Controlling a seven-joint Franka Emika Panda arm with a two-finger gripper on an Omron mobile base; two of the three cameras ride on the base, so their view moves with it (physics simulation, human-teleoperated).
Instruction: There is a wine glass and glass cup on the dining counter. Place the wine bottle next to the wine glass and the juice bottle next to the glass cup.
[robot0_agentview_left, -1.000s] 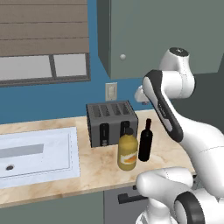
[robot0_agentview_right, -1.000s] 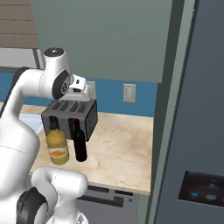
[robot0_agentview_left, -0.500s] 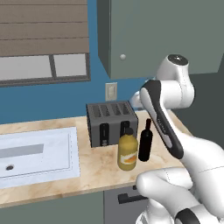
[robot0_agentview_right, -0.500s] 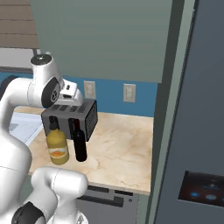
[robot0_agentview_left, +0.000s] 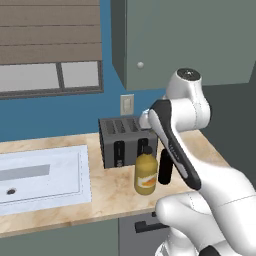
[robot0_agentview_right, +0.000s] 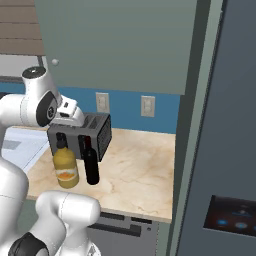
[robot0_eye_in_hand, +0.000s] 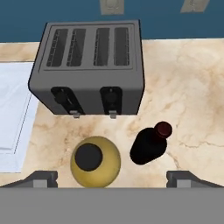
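Two bottles stand side by side on the beige worktop in front of a toaster. The squat yellow juice bottle (robot0_agentview_left: 146, 173) (robot0_agentview_right: 66, 168) (robot0_eye_in_hand: 95, 161) is on the left, and the slim near-black wine bottle (robot0_agentview_left: 165, 170) (robot0_agentview_right: 91, 165) (robot0_eye_in_hand: 148, 145) stands just to its right, apart from it. My gripper (robot0_eye_in_hand: 112, 177) hangs open above them, looking straight down, with the juice bottle's black cap between and below its fingertips (robot0_eye_in_hand: 43, 177). It holds nothing. The wine glass, the glass cup and the dining counter are out of view.
A grey four-slot toaster (robot0_agentview_left: 125, 141) (robot0_agentview_right: 95, 132) (robot0_eye_in_hand: 89, 65) stands close behind the bottles. A white sink (robot0_agentview_left: 40, 175) (robot0_eye_in_hand: 11, 113) lies to the left. Grey-green wall cabinets (robot0_agentview_left: 175, 40) hang above, and a tall dark appliance (robot0_agentview_right: 225, 150) bounds the worktop on the right.
My arm has swung left and slightly lower, bringing the hand over the toaster and bottles. Neither bottle has moved.
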